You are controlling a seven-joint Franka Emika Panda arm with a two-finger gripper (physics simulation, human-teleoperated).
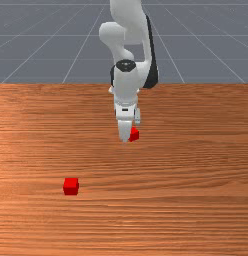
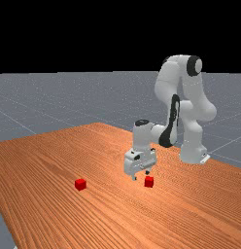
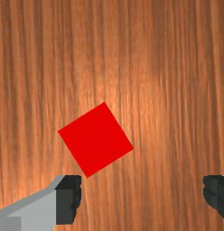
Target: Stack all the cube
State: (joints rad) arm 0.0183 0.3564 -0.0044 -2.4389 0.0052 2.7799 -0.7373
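In the far view my gripper (image 2: pixel 141 175) hangs low over the table, pointing down, and in the wrist view the gripper (image 3: pixel 142 196) has its fingers wide apart with nothing between them. A red cube (image 3: pixel 95 140) lies below and beside the line between the fingers, closer to one finger and turned at an angle to them. In the front view this near cube (image 1: pixel 134 134) is partly hidden behind the hand; in the far view, the near cube (image 2: pixel 149 182) sits just right of the fingertips. The other red cube (image 1: pixel 71 186) (image 2: pixel 80 184) stands apart on the wood.
The wooden table (image 1: pixel 186 200) extends around both cubes. Its back edge runs behind the hand in the front view. In the far view the arm's base stands at the table's right side.
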